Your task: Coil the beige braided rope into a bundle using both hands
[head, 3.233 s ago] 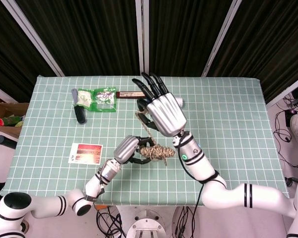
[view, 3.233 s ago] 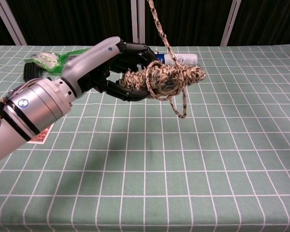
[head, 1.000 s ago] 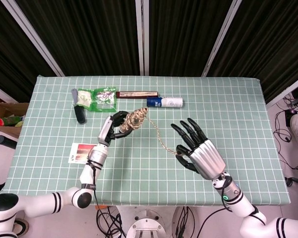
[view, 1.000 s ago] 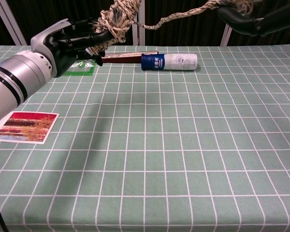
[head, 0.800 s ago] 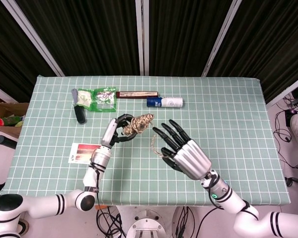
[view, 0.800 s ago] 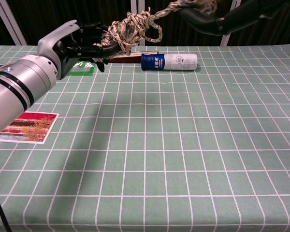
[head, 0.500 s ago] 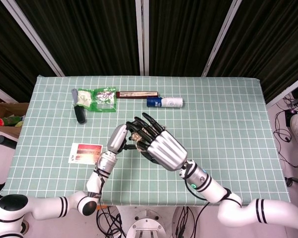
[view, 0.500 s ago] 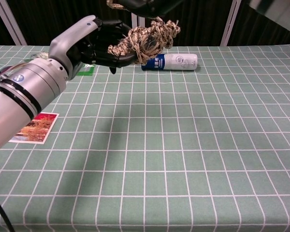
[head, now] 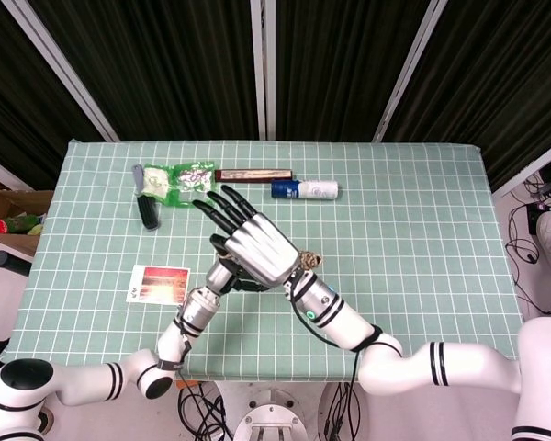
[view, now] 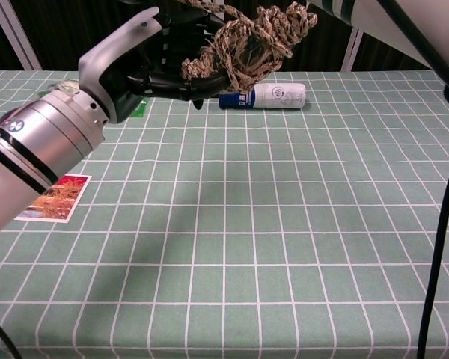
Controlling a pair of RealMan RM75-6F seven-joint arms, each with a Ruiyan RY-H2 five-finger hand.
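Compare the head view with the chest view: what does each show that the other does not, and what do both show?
Only the head view shows the right hand spread above the left hand, and the black items and full green packet at the table's far left. Only the chest view shows the whole rope bundle in the left hand's fingers. Both show the white bottle, the photo card and the checked cloth.
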